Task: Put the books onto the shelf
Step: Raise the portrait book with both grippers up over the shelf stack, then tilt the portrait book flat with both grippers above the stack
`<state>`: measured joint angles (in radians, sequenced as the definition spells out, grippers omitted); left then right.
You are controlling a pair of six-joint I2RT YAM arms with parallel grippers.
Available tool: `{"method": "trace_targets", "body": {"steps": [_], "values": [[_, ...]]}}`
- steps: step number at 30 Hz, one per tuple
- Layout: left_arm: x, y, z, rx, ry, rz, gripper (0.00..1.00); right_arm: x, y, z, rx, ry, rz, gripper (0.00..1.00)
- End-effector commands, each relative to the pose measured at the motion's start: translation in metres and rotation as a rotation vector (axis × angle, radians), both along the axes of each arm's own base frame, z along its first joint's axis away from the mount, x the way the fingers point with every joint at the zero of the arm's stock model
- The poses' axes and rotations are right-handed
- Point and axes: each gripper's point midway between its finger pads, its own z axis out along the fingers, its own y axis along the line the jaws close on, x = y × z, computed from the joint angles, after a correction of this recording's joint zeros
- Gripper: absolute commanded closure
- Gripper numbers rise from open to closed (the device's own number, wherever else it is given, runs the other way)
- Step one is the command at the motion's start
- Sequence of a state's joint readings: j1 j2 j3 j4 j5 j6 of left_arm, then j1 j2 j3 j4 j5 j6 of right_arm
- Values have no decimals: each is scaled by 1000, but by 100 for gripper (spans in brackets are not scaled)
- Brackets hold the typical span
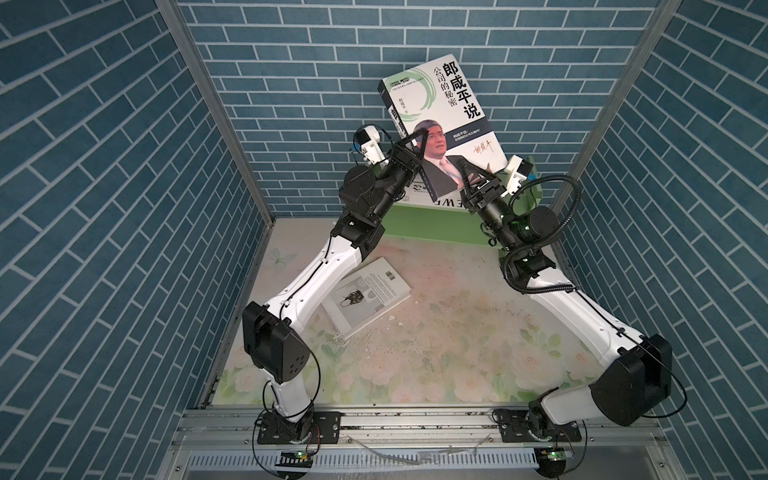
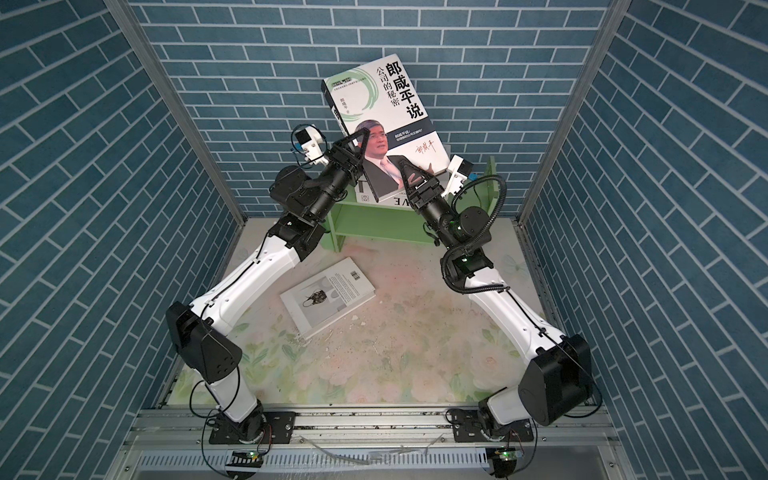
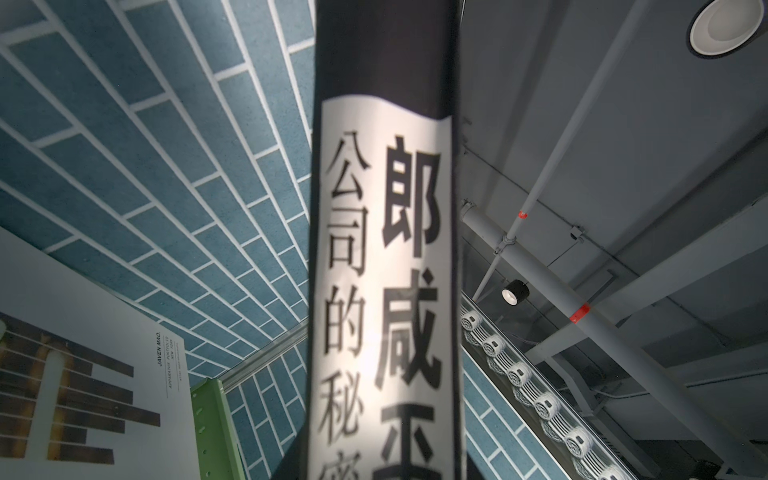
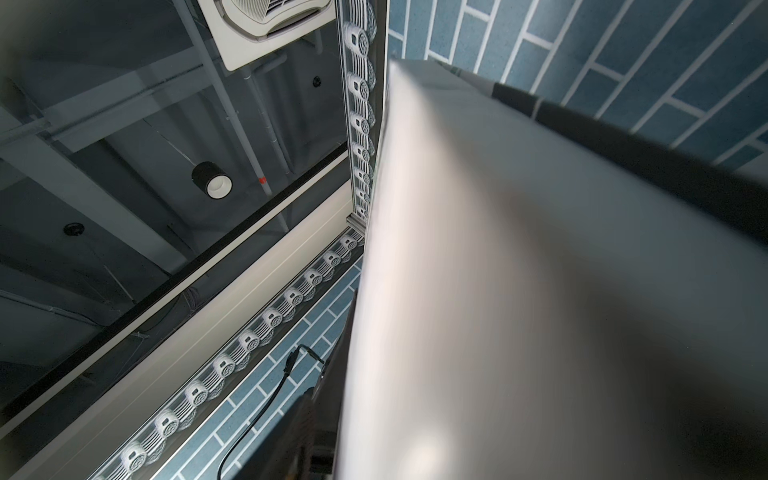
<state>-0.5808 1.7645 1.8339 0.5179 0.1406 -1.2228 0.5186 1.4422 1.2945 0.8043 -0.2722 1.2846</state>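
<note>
Books counted in both top views: three, all thick and rectangular, with glossy white covers and black print. The portrait book [image 1: 432, 108] (suited man, green ring motif, bold Chinese title) is held raised and tilted above the shelf [image 1: 432, 226], clear of the worktop [image 1: 457, 332]. The left hand [image 1: 419, 144] is clamped on its spine edge about midway along; the left wrist view shows the title lettering close up, running along the middle of the frame. The right hand [image 1: 473, 176] straddles the book's bottom edge, with one black triangular finger lying across the cover. Whether it presses tight cannot be told, and its wrist view gives only a blurred grey face of the book. The shelf is light green painted board in flat panels, with one upright side panel showing at the right. One book lies on it under the raised one, the LOEWE book [image 1: 451, 203], largely hidden by the arms. The flat book [image 1: 365, 297] lies back cover up on the worktop, barcode showing, one corner hidden by the left arm. The worktop surface is a pale floral print, scuffed, with small white chips [image 1: 392, 320] scattered beside the flat book.
</note>
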Motion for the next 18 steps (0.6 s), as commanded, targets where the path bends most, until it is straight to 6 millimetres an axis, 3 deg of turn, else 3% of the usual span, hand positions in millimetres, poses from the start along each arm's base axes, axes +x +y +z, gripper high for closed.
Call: {"method": "trace_targets", "body": {"steps": [1, 8, 18], "values": [[-11, -3, 17, -46, -70, -32, 59, -8, 0, 11, 45, -24, 31, 43], [-15, -3, 13, -6, -61, -31, 46, -6, -7, 7, -21, -18, -38, 56], [-21, 12, 12, 41, -56, 1, 27, -4, -23, 7, -36, -15, -82, 58]]}}
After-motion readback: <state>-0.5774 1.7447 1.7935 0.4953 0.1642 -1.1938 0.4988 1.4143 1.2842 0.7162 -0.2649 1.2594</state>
